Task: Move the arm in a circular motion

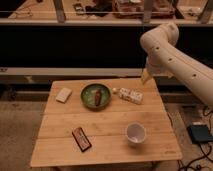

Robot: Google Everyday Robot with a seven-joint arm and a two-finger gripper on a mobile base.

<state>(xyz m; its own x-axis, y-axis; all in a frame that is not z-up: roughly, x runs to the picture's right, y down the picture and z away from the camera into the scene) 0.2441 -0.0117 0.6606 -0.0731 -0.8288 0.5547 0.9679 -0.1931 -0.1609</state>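
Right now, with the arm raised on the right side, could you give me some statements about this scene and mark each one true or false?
1. The green bowl holds a reddish item. True.
2. The white cup sits inside the bowl. False: it stands on the table, near the front right.
3. The gripper at the end of the arm is by the table's far right corner. True.
4. The dark bar lies beside the pale block. False: the bar is near the front edge, and the block is at the far left.
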